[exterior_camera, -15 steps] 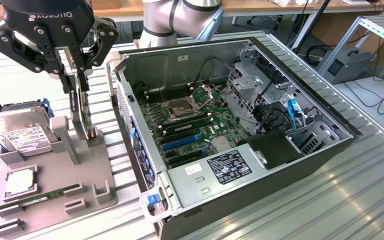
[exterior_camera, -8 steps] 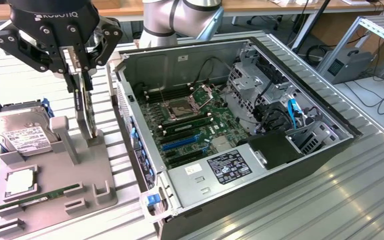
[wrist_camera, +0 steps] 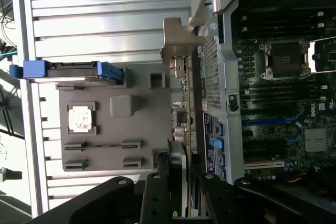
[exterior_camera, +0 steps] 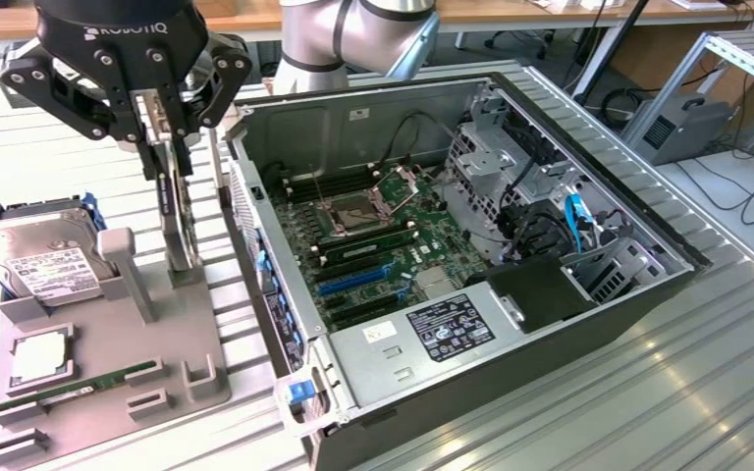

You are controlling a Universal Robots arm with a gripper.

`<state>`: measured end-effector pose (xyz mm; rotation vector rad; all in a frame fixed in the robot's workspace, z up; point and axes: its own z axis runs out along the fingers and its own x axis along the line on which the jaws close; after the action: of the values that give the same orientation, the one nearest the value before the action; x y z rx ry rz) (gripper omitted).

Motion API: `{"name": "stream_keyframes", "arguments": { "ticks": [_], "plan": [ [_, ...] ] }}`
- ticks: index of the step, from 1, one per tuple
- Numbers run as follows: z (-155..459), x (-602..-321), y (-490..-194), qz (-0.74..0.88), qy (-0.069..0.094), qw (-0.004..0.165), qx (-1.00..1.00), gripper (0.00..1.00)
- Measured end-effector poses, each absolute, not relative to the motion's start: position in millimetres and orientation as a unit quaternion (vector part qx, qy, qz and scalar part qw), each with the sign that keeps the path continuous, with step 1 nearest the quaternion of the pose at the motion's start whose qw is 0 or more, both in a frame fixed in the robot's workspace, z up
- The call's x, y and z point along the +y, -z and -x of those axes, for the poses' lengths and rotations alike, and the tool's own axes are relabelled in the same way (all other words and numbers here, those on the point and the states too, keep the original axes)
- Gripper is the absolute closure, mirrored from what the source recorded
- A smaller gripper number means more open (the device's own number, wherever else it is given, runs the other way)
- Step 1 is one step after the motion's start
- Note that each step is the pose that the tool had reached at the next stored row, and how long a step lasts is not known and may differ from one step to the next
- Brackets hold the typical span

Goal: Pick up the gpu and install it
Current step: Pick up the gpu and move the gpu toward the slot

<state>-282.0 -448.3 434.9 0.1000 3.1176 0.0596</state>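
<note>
Ribbed metal surface [exterior_camera: 691, 392] carries an open computer case [exterior_camera: 350, 118] lying on its side, main board [exterior_camera: 391, 245] facing up w/ blue slots [exterior_camera: 350, 280] bare, so the card isn't installed yet. Just beside the case, on the exterior view's left of it, sits a grey holder tray [exterior_camera: 102, 343]; at the tray's end away from the case, a hard drive [exterior_camera: 36, 260]. The gpu [exterior_camera: 174, 206] is held up by the tray edge nearest the case, long axis level, seen edge-on as a thin strip. Its lower edge hangs in the air above the tray; it's clear of its slot. In the wrist view the gpu [wrist_camera: 185, 103] runs straight out from the gripper, metal bracket [wrist_camera: 178, 38] at the far end, alongside the case wall. The gripper [exterior_camera: 165, 128] is right above the card, pointing down, fingers partly closed w/ the card's upper long edge btwn them, apparently clamped on it.
</note>
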Motion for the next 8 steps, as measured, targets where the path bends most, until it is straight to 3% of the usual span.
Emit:
{"name": "stream_keyframes", "arguments": {
  "ticks": [8],
  "plan": [
    [276.0, -448.3, -434.9, -0.032, -0.019, 0.011, 0.999, 0.73]
  ]
}}
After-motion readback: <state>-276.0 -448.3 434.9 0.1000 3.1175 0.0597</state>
